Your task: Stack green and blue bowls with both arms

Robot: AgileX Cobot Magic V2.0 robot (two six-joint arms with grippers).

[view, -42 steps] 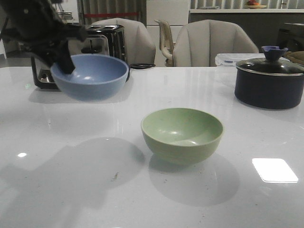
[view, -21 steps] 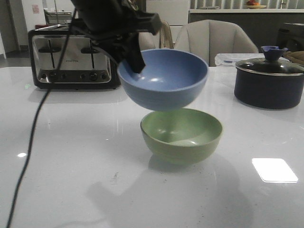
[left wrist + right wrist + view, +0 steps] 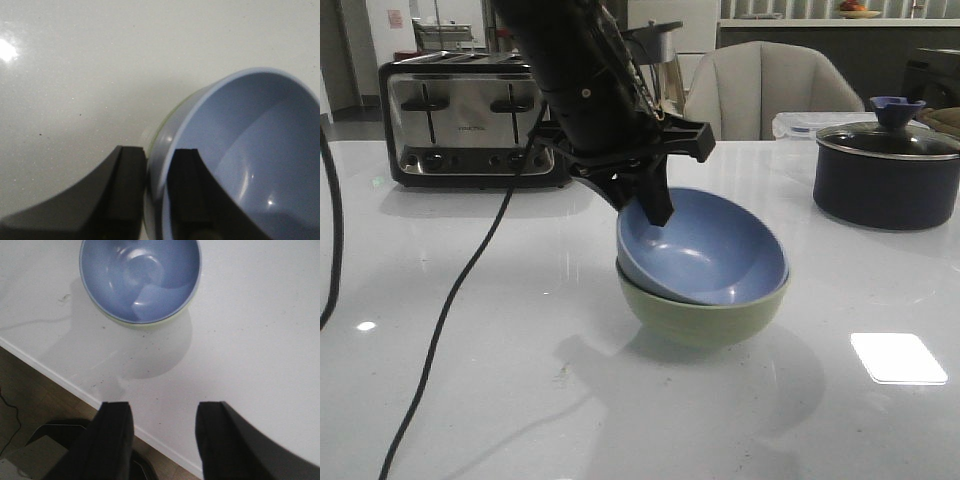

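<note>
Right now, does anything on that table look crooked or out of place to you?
Yes: the blue bowl sits tilted inside the green bowl, its rim higher on the side that the left gripper is letting go of. Nothing looks spilled or broken.

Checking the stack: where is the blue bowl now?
Front view, table centre: the blue bowl sits tilted inside the green bowl, its rim being released by the left gripper.

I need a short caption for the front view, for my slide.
Left gripper releases the blue bowl, tilted inside the green bowl.
</note>
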